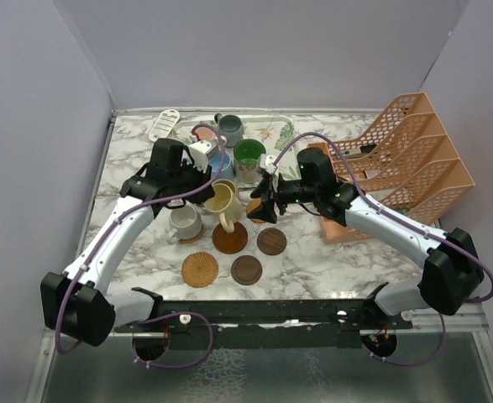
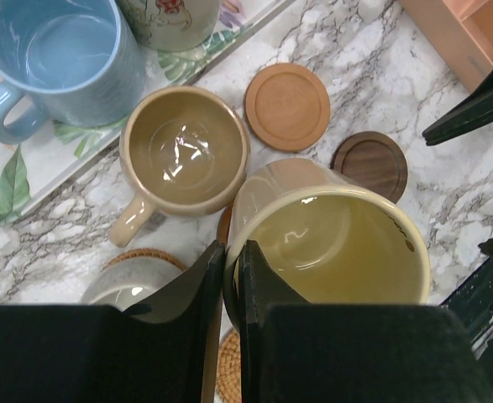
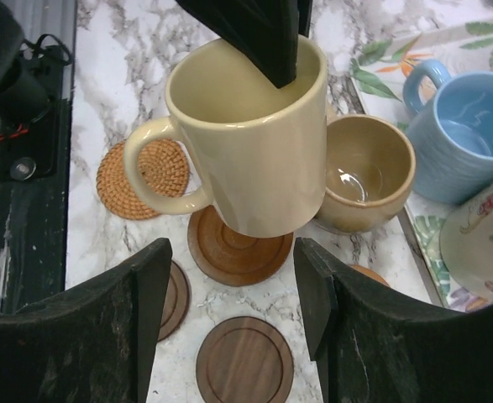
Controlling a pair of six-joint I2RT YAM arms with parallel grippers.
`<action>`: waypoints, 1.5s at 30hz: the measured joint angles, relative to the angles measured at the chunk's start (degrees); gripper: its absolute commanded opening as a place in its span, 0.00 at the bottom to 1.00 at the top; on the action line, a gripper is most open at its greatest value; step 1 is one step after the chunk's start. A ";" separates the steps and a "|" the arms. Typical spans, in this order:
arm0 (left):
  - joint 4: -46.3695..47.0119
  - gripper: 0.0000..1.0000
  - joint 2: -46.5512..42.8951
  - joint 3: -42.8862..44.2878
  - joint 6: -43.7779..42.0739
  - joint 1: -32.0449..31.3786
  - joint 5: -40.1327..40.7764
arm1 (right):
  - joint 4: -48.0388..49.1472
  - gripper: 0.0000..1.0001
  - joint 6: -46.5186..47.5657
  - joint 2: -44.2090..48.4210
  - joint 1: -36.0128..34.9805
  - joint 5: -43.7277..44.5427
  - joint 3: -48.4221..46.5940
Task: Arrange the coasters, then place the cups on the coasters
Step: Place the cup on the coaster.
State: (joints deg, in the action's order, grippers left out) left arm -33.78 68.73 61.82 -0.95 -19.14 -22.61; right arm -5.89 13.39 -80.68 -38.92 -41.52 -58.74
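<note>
Yellow cup [image 3: 254, 151] hangs tilted over 1 reddish-brown coaster [image 3: 238, 248] on the marble table [image 3: 128, 75], its rim clenched between the left fingers [image 2: 187, 285]. Right fingers [image 3: 103, 327] stand released, spread apart, facing it. 1 tan cup [image 3: 368, 172] sits just beside.

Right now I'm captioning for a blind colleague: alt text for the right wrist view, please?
The left gripper pinches the rim of a yellow mug, holding it over a brown wooden coaster. Behind it a tan cup stands on the marble table and a light blue mug on a leaf-patterned tray; the open right gripper frames the bottom edge.
</note>
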 measured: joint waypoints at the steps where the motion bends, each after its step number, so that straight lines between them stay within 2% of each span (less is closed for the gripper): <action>1: 0.44 0.00 0.70 0.50 0.46 -0.50 0.46 | 0.22 0.62 -0.55 0.00 -0.02 0.94 0.13; 6: 2.99 0.00 3.28 1.51 2.10 -2.49 4.50 | 1.05 0.63 -5.27 -0.55 -0.02 5.75 -0.59; 14: 7.10 0.00 7.13 3.76 3.32 -5.73 11.78 | -0.61 0.63 -13.00 -5.31 -0.02 11.50 -12.04; 19: 8.72 0.00 7.96 6.08 4.81 -7.23 13.00 | -2.36 0.61 -16.17 -6.60 -0.02 16.83 -16.83; 28: 9.99 0.00 8.00 7.48 7.85 -8.26 14.43 | -7.04 0.54 -18.71 -8.48 0.00 25.46 -18.10; 41: 12.68 0.00 10.32 9.57 5.42 -12.96 22.82 | -10.03 0.30 -18.71 -11.63 -0.07 32.79 -21.90; 45: 13.84 0.00 11.54 10.73 4.57 -14.21 24.83 | -10.86 0.25 -18.64 -11.91 0.35 33.97 -22.80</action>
State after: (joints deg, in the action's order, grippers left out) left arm -19.94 80.27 72.55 3.62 -33.34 2.22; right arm -16.75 -5.26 -92.60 -38.57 -7.55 -81.54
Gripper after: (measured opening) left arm 0.128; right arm 0.286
